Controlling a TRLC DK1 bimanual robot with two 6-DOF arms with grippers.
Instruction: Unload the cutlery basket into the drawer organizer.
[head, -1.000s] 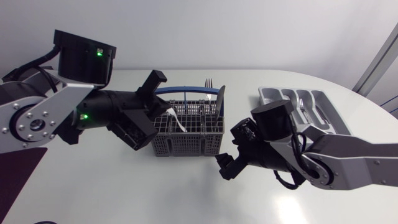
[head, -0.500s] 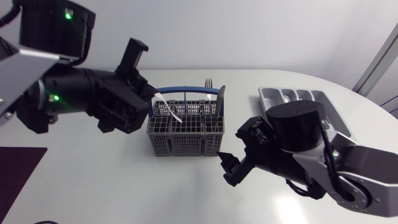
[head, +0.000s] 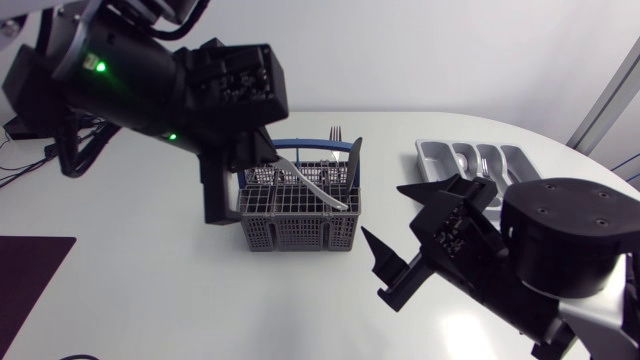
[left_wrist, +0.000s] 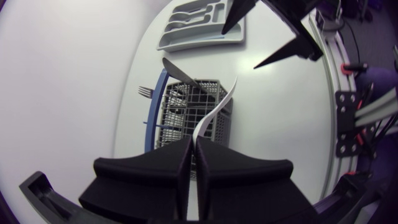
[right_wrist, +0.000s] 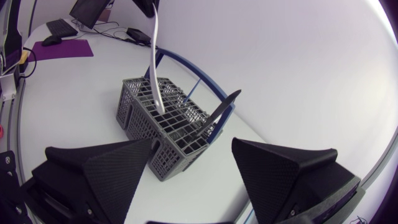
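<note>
Well, my left gripper (left_wrist: 193, 144) is up high over the left end of the cutlery basket (head: 295, 232). Its two fingers are pressed tight on the top of a thin silver piece of cutlery (right_wrist: 155, 62). I cannot tell if it is a spoon, a fork or a knife. The piece slants down from my fingers, and its low end reaches the right side of the basket.

The basket is grey, with walls like a net and a blue handle (head: 300, 146) that bends over it. It stands in the middle of the white table (head: 150, 290). A fork (head: 335, 132) sticks up at the far side of the basket, prongs up. A knife (head: 354, 158) leans just beside the fork, at the far right corner.

My right gripper (right_wrist: 193, 144) is to the right of the basket and a bit nearer. Its two fingers are spread wide, with nothing between them. They point at the basket but do not touch it.

The drawer organizer (head: 432, 158) is a grey tray with long slots. It lies at the far right of the table, well apart from the basket, and my right arm covers part of it in the head view. A spoon and a fork lie in its slots.
</note>
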